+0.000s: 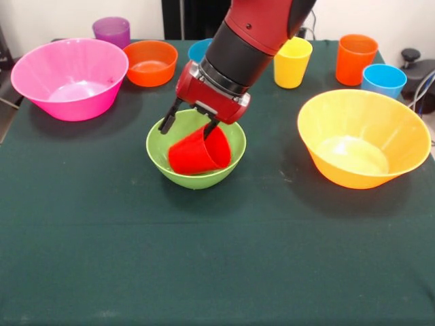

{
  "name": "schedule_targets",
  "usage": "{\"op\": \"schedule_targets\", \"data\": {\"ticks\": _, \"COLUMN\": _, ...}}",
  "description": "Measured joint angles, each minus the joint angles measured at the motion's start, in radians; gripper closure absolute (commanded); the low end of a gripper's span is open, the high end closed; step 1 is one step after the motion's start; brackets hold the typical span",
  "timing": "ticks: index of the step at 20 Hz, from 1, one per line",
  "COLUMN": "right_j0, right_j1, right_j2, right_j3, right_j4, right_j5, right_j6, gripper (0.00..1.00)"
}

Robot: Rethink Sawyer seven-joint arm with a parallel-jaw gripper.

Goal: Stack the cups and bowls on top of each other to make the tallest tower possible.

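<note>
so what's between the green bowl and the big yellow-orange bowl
Nothing: in the front view, only bare green tablecloth lies between the green bowl and the yellow-orange bowl.

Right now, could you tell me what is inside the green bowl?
A red cup lies tilted inside the green bowl, with the open gripper just above it. The bowl's bottom under the cup is covered.

Raised front camera, whole table

The pincer hangs just over the green bowl, which holds a tilted red cup. Behind it stands the small orange bowl; the table in front lies open.
</note>
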Motion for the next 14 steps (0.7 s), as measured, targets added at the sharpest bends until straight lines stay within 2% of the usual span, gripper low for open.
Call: {"op": "schedule_targets", "data": {"ticks": 14, "right_j0": -0.012, "right_j1": -0.028, "right_j2": 0.017, "right_j3": 0.0, "right_j4": 0.0, "right_j5": 0.022, "right_j6": 0.0, "gripper": 0.0}}
